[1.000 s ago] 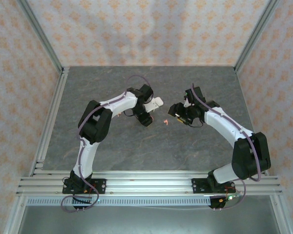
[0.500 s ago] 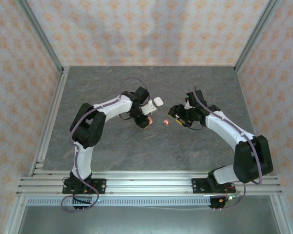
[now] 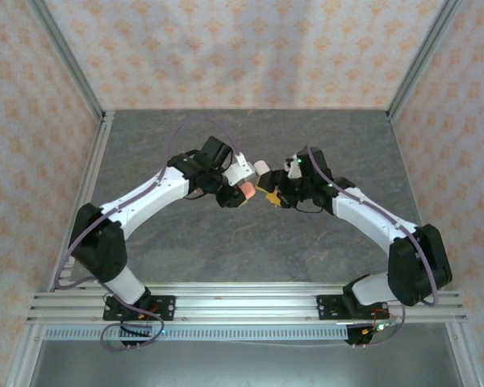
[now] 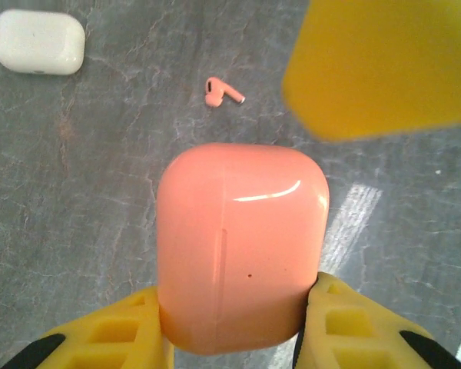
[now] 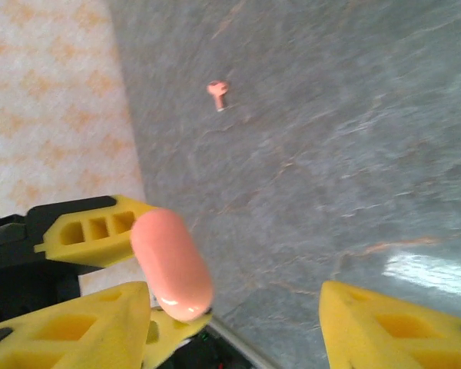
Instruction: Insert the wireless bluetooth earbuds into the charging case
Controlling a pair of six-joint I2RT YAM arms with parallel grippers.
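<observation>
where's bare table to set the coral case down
Bare: the wide near stretch of table between the centre and the front rail, and the far strip by the back wall. Crowded: mid-table, where left pincer, coral case, right pincer, white case and coral earbud cluster.

Top cam: high over near edge, looks down on whole table [image 3: 226,242]. Wrist cams v. close, angled down at table mid; both share case [image 4: 242,246] & bud [image 4: 221,92].
</observation>
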